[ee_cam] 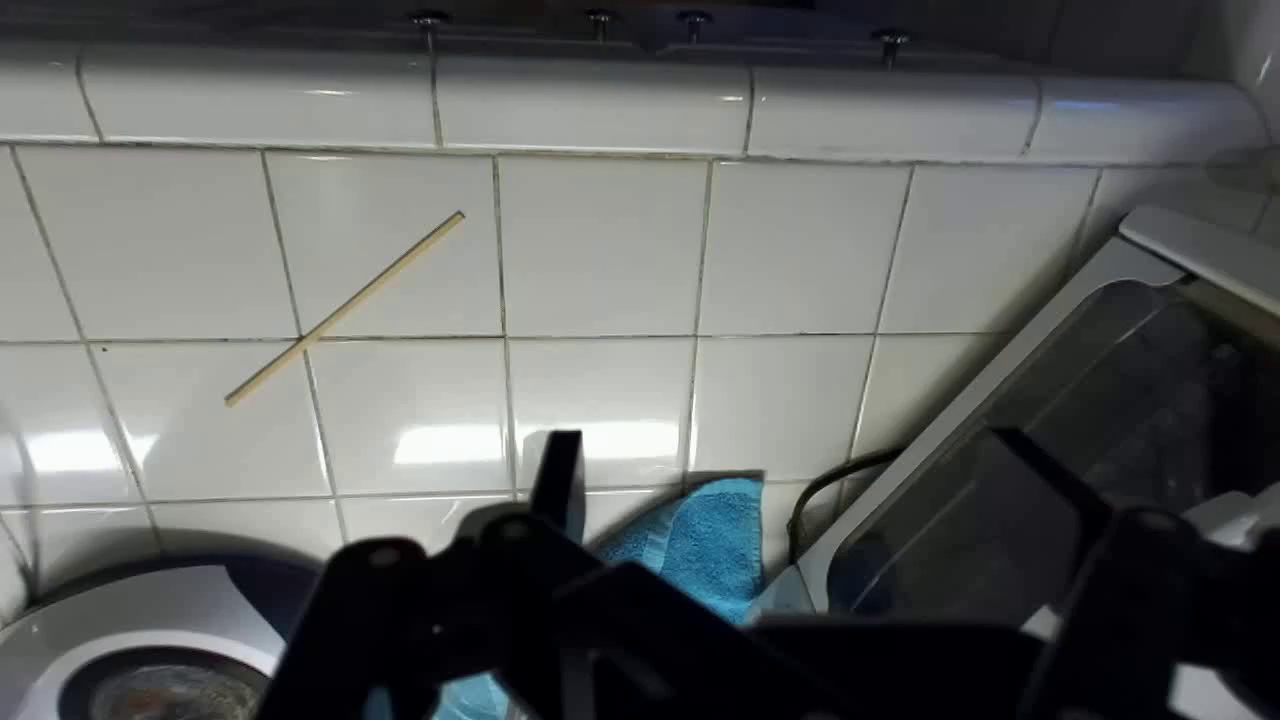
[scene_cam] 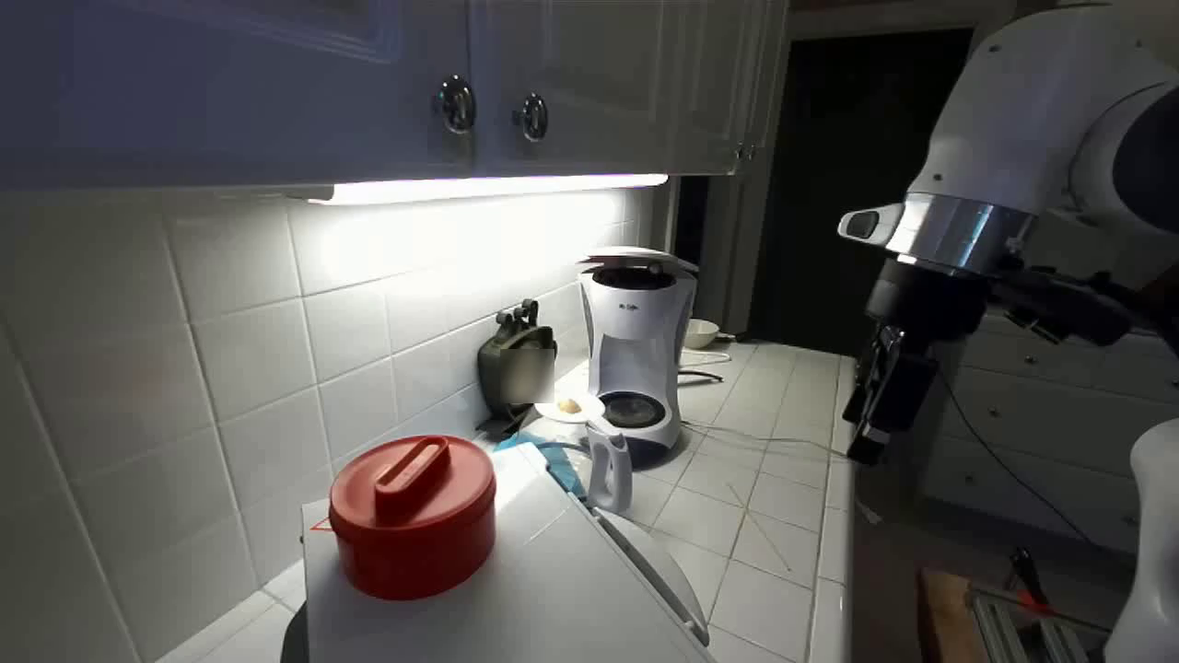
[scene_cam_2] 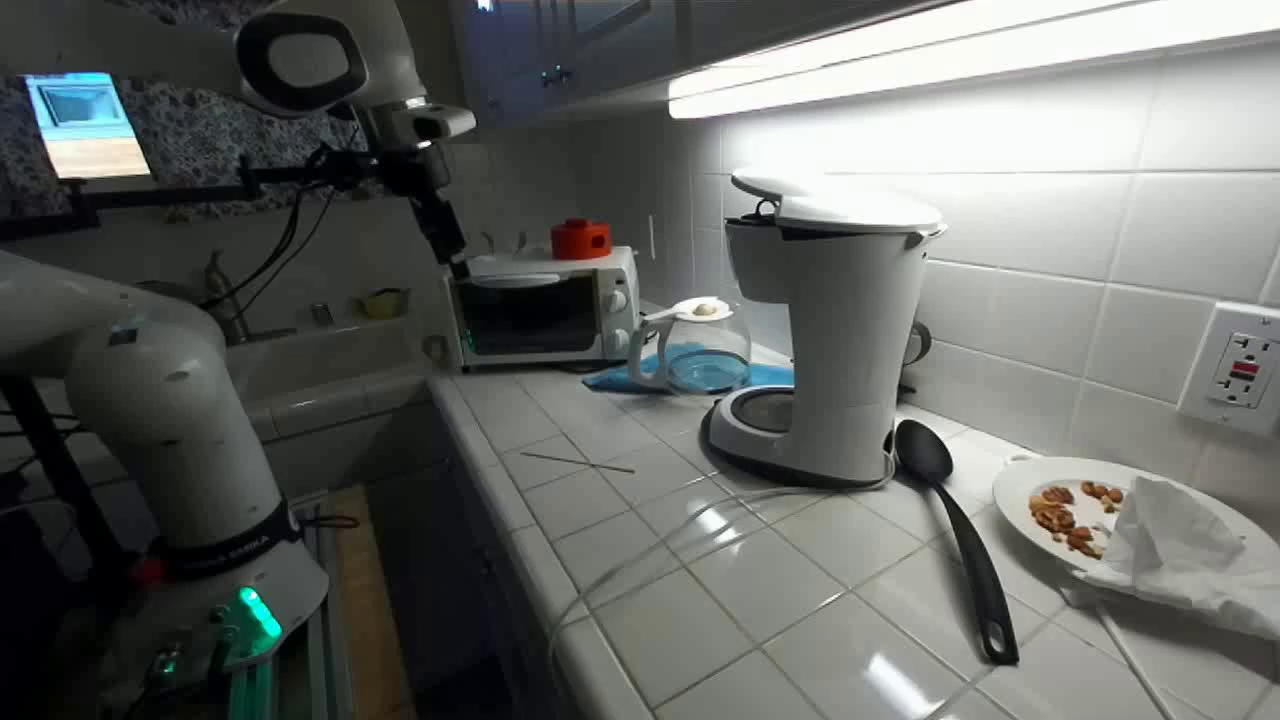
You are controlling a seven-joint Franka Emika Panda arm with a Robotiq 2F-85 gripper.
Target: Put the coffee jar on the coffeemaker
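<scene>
Foremost hangs the hand, its fingers spread wide and gripping nothing. From it the coffee jar stands lower and toward the tiled wall, between oven and coffeemaker, its handle turned out from the wall, roughly toward the hand.

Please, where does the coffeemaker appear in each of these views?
In an exterior view: the coffeemaker, just right of centre.
In an exterior view: the coffeemaker, right of centre.
In the wrist view: only its base, in the lower left corner.
Shared landmark: the thin tan stick, visible in all three views.
</scene>
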